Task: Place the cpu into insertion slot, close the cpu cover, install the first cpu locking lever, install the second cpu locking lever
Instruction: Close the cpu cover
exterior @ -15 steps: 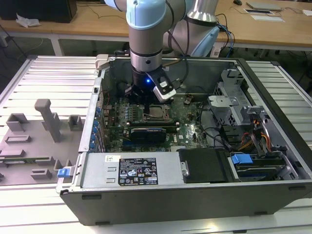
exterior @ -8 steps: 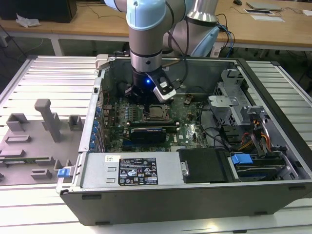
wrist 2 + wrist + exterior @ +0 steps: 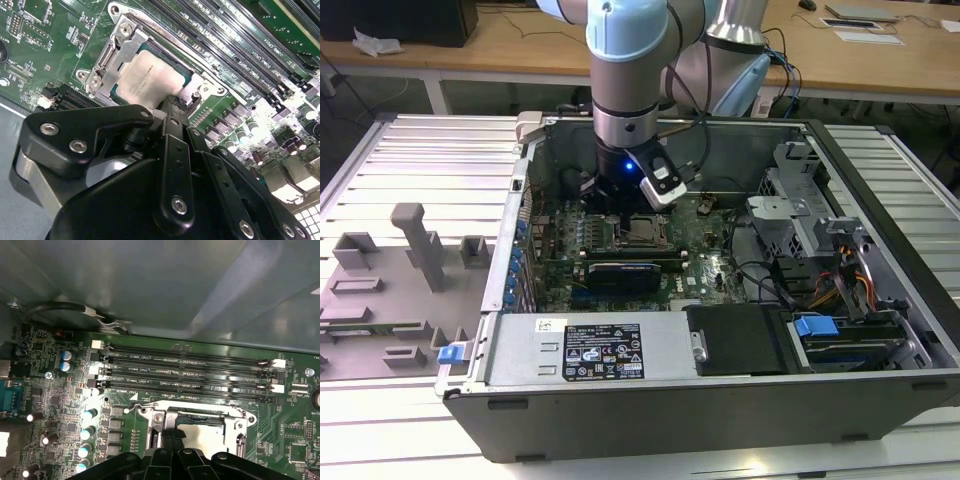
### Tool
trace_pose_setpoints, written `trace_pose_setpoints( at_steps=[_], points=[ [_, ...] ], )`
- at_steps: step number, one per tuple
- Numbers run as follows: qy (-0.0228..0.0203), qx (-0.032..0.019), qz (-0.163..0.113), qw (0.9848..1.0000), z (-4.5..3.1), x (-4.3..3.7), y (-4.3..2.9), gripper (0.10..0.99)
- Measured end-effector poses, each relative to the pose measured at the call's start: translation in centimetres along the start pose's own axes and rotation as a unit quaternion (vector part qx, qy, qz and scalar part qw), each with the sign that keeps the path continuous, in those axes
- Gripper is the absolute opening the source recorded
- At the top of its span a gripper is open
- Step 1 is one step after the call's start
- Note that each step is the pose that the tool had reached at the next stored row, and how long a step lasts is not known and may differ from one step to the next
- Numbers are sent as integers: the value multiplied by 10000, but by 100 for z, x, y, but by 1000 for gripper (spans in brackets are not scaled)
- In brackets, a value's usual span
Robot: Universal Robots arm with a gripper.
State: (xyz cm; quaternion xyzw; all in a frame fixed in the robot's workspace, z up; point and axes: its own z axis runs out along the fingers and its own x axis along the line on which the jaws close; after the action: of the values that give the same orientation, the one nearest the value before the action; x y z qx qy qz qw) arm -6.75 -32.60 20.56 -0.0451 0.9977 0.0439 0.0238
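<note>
Grey plastic fixture blocks (image 3: 420, 245) fill the exterior view's left. Centre-frame, the black gripper (image 3: 171, 104), fingers pinched together, meets the edge of the pale silver square cpu (image 3: 147, 75), seated in the silver-rimmed insertion slot (image 3: 623, 230) and framed by the thin metal cpu cover (image 3: 107, 55).

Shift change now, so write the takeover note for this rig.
Claw: low at the slot's edge, right by the cover; shut, holding nothing.
Cpu: seated in the slot, with the cover lying down over it.
Done: cpu placed; the cover looks closed.
Left: the levers; whether either is latched cannot be told.
</note>
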Motion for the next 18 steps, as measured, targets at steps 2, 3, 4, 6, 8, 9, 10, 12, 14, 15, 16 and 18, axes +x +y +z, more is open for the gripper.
trace_pose_setpoints(
  at_steps=[2,3,4,6,8,9,10,12,14,15,16,18],
  points=[
    [1,1,0,10000,-2,0,0,106],
    [2,3,-1,10000,-9,-1,0,106],
    [3,5,-1,10000,-28,-2,1,106],
    [4,24,-2,10000,-66,-4,5,106],
    [10,99,-5,10000,-116,-7,10,106],
    [13,137,-7,9999,-133,-8,11,106],
    [18,191,-9,9998,-147,-9,13,106],
    [23,244,-12,9997,-152,-9,12,106],
    [25,250,-12,9997,-152,-28,11,106],
    [25,251,-12,9997,-151,-51,9,106],
    [24,251,-11,9997,-149,-78,6,106],
    [24,250,-12,9997,-146,-147,0,106]
  ],
)
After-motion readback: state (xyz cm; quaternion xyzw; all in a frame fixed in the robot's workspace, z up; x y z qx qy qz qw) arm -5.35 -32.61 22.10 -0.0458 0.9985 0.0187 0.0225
